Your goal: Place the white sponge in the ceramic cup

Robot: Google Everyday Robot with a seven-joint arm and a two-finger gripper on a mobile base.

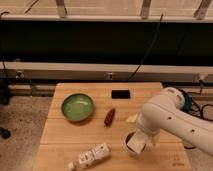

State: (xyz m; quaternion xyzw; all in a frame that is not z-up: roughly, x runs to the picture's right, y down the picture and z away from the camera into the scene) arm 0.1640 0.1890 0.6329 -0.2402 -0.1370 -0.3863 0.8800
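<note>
In the camera view, our only one, we see the gripper (137,143) hanging over the near right part of the wooden tabletop (60,135), well above the mouth of the ceramic cup (131,146). A pale block sits below the fingertips, tilted into the cup's dark opening; we take this to be the white sponge (135,145), loose below the open fingers and partly inside the rim. We judge it is no longer held, as the gripper is open. Whether it already rests on the cup's bottom we cannot tell.

The bulky white arm (172,117) comes in from the right edge and covers the table behind the cup, so that side is hidden from us.

Toward the left edge stands the green bowl (77,106), well apart from the cup. A small red object (109,117) lies between bowl and cup, nearer the middle. A black flat object (121,93) lies near the far edge. The white bottle-like packet (91,156) lies along the near edge, left of the cup and not touching it.

We judge the freest way out is straight up; the near edge is close beside the cup, so a sideways nudge could tip it.
</note>
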